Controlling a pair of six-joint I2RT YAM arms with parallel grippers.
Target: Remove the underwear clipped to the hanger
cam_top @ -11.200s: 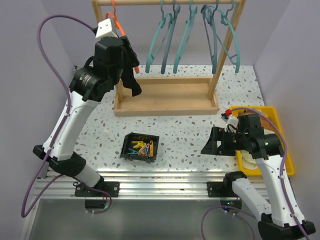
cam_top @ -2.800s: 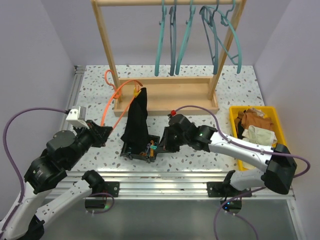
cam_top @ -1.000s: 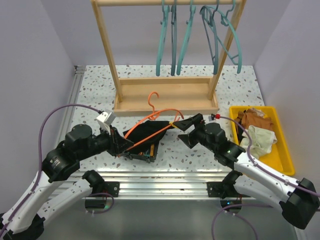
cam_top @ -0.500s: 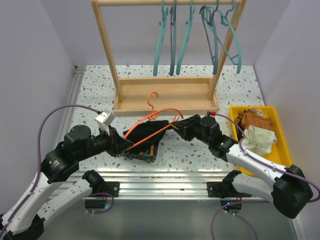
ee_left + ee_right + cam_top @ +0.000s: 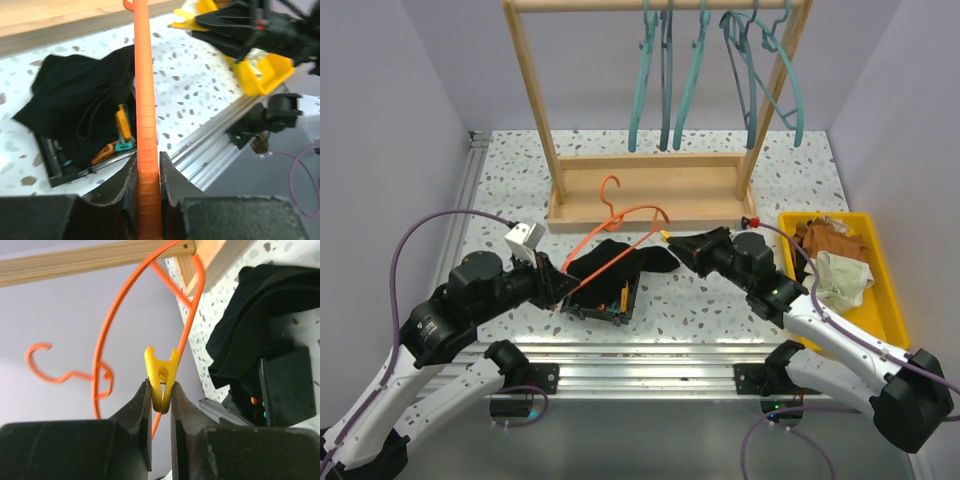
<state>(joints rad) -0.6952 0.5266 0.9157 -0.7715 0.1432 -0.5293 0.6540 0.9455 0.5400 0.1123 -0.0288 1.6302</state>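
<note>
Left gripper (image 5: 147, 170): pinching orange hanger (image 5: 144, 100); I hold it level.
Right gripper (image 5: 161, 395): squeezing yellow clip (image 5: 161, 374); I draw it clear of black underwear (image 5: 620, 262).

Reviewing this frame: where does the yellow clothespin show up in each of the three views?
Top external: the yellow clothespin is just right of centre, at the tips of the right gripper.
Left wrist: at the upper edge, right of centre, at the end of the far arm.
Right wrist: dead centre, pinched between the fingers.
Shared landmark: the black underwear, visible in all three views.
</note>
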